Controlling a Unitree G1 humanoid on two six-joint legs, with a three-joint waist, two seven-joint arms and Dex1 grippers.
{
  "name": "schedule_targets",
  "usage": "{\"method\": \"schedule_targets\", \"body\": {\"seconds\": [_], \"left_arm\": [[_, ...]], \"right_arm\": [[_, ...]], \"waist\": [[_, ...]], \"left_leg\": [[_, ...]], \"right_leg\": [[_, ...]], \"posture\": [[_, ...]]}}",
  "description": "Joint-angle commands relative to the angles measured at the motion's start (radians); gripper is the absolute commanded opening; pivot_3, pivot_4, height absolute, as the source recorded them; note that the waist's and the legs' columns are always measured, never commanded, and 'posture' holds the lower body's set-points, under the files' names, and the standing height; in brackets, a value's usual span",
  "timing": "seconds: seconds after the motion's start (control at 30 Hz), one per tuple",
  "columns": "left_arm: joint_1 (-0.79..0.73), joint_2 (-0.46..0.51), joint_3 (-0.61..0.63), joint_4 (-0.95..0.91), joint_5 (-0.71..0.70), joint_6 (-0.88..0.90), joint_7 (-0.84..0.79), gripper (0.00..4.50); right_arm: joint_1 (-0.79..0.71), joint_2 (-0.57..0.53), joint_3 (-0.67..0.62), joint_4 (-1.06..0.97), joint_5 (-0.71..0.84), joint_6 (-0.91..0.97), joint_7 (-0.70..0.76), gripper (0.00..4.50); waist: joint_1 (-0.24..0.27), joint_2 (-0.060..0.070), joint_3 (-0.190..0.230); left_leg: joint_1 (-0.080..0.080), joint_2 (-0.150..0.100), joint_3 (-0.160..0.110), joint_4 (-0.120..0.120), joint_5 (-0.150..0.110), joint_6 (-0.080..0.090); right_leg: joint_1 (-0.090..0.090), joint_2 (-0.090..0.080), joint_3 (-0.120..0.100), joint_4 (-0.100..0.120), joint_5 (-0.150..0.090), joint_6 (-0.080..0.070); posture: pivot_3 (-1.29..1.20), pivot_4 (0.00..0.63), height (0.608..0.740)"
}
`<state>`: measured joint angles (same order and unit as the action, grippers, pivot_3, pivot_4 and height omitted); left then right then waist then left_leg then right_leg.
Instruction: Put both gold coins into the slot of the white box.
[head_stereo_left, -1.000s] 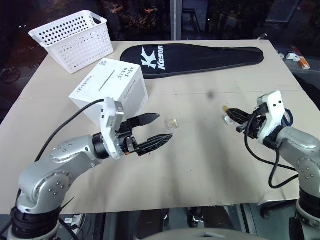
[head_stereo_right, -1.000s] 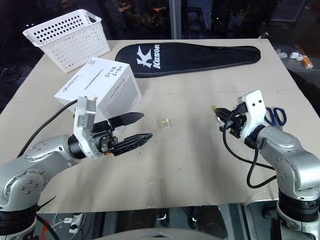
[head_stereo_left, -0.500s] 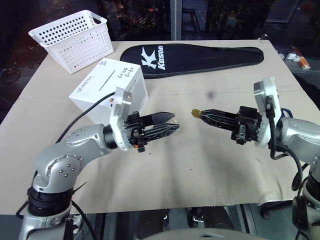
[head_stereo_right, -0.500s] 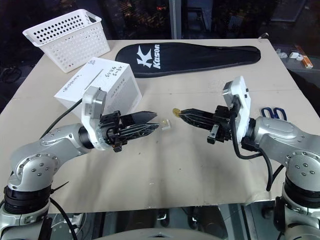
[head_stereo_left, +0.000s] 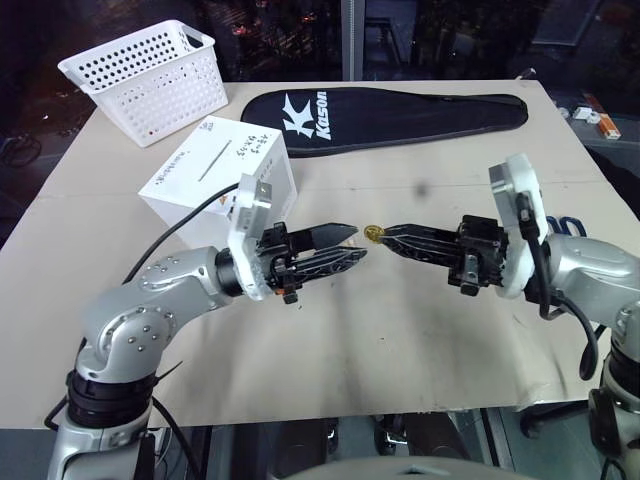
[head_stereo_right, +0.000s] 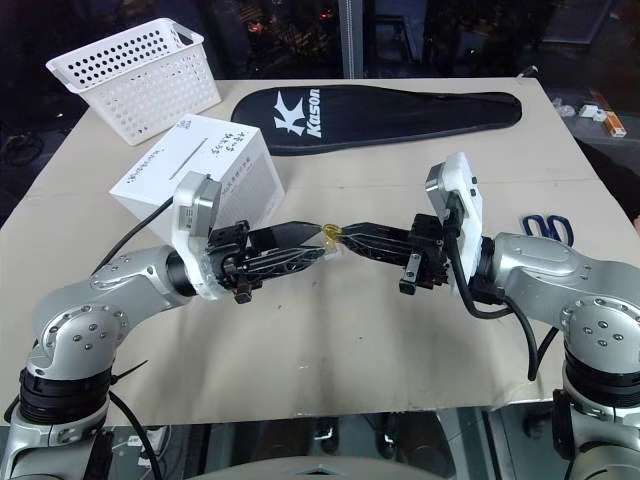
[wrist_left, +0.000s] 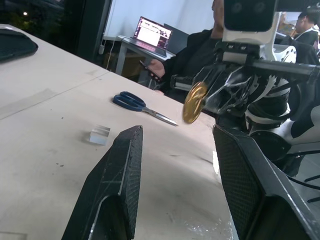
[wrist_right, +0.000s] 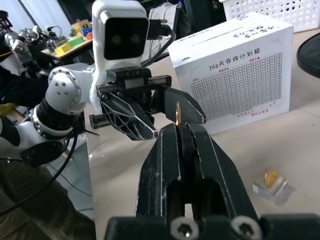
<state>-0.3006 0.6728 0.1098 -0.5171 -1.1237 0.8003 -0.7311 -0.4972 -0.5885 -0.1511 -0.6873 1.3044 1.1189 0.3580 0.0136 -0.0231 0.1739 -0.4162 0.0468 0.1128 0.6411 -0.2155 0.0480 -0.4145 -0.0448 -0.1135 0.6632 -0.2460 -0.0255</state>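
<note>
My right gripper (head_stereo_left: 388, 232) is shut on a gold coin (head_stereo_left: 372, 233) and holds it up above the middle of the table. The left gripper (head_stereo_left: 358, 241) faces it tip to tip. Its jaws are open, and the coin (wrist_left: 194, 102) hangs just past them, touching neither black finger (wrist_left: 120, 175). A second gold coin (wrist_right: 271, 177) rests on a small clear block on the table below. The white box (head_stereo_left: 215, 170) stands behind my left arm with its slot (head_stereo_left: 213, 161) facing up.
A white perforated basket (head_stereo_left: 150, 75) stands at the far left corner and a black racket bag (head_stereo_left: 400, 110) lies along the far edge. Blue scissors (wrist_left: 137, 102) and a bare clear block (wrist_left: 100, 135) lie at the right. A person (wrist_left: 200, 55) sits beyond the table.
My right gripper swung in from the right, carrying the coin up to the left gripper's tips. The left gripper's jaws narrowed and it shifted slightly towards the centre.
</note>
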Motion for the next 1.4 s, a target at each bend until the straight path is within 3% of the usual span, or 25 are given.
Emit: {"method": "schedule_targets", "body": {"seconds": [0.03, 0.53, 0.67, 1.4], "left_arm": [[0.001, 0.006, 0.03, -0.031, -0.019, -0.002, 0.007, 2.25], [0.017, 0.023, 0.046, -0.005, -0.056, 0.005, -0.047, 2.25], [0.017, 0.017, 0.047, 0.001, -0.045, -0.001, -0.055, 0.57], [0.001, -0.007, 0.029, -0.006, -0.036, -0.002, -0.053, 0.57]], "right_arm": [[-0.015, -0.016, 0.007, -0.013, 0.034, -0.04, -0.012, 0.0], [0.019, -0.055, 0.057, -0.015, 0.02, -0.097, -0.002, 0.0], [0.025, -0.065, 0.061, -0.018, 0.029, -0.106, -0.004, 0.0], [0.026, -0.088, 0.097, -0.015, 0.05, -0.125, 0.011, 0.0]], "waist": [[0.0, 0.0, 0.0], [-0.001, 0.0, 0.0], [0.001, 0.0, 0.0], [0.001, 0.0, 0.0]], "left_leg": [[0.0, 0.0, 0.0, 0.0, 0.0, 0.0], [0.0, 0.0, 0.0, 0.0, 0.0, 0.0], [0.0, 0.0, 0.0, 0.0, 0.0, 0.0], [0.0, 0.0, 0.0, 0.0, 0.0, 0.001]], "right_leg": [[0.0, 0.0, 0.0, 0.0, 0.0, 0.0], [0.0, 0.0, 0.0, 0.0, 0.0, 0.0], [0.0, 0.0, 0.0, 0.0, 0.0, 0.0], [0.0, 0.0, 0.0, 0.0, 0.0, 0.0]], "posture": [[0.0, 0.15, 0.738], [0.0, 0.15, 0.738], [0.0, 0.15, 0.738], [0.0, 0.15, 0.738]]}}
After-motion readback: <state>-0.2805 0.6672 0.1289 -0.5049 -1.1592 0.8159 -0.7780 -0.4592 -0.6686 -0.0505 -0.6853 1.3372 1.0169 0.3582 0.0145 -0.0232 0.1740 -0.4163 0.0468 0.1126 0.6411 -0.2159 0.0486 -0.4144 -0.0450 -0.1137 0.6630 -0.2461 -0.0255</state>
